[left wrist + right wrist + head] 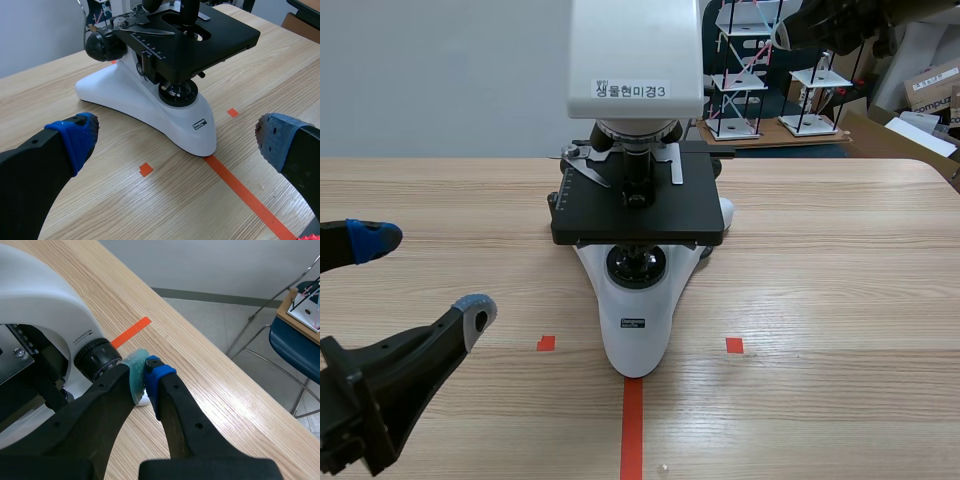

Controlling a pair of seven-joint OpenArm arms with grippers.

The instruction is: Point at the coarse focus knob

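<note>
Your target, the coarse focus knob [96, 361], is a black drum with a ribbed rim and fine white graduations. It sits low on the side of the microscope [636, 300], on the white body just under the word TENSION and beside the black stage [640, 205]. The microscope stands at the middle of the wooden table [840, 300].

Your right gripper [145, 374] has its fingers together with nothing between them, the green and blue pads [134, 375] pressed face to face. The tip lies just beside the knob, which is at about 10 o'clock from it; contact cannot be confirmed.

Your left gripper [420, 280] is at about 8 o'clock from the microscope base, well apart from it, with fingers spread wide.
</note>
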